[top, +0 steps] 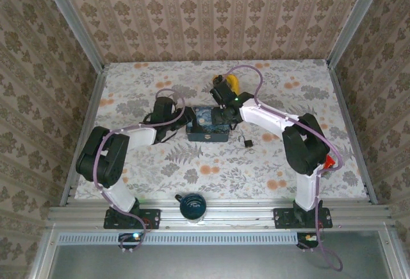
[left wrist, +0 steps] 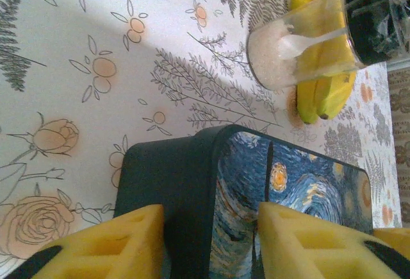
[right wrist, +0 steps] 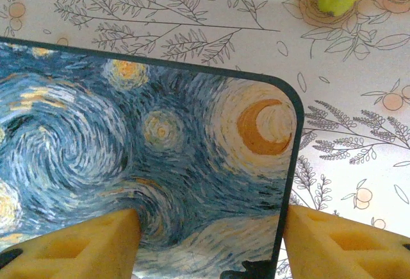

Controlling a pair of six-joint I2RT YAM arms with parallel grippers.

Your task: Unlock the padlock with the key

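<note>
There's the left arm [top: 106,157]: bulky black joint housings, glossy white links between, a lilac cable [top: 170,91] trailing along it. The right arm [top: 301,144] matches, black and white with its own lilac cable, plus a red object [top: 328,161] on the table beside its big joint and a tiny green light [top: 237,99] by the wrist. Up close, the left gripper [left wrist: 210,215] shows foam-yellow fingers [left wrist: 138,244] moulded with triangular hollows, black at the roots; the right gripper [right wrist: 211,215] has just the same.

The padlock [top: 247,142] (a dark speck) lies on the table beside the tin box.
</note>
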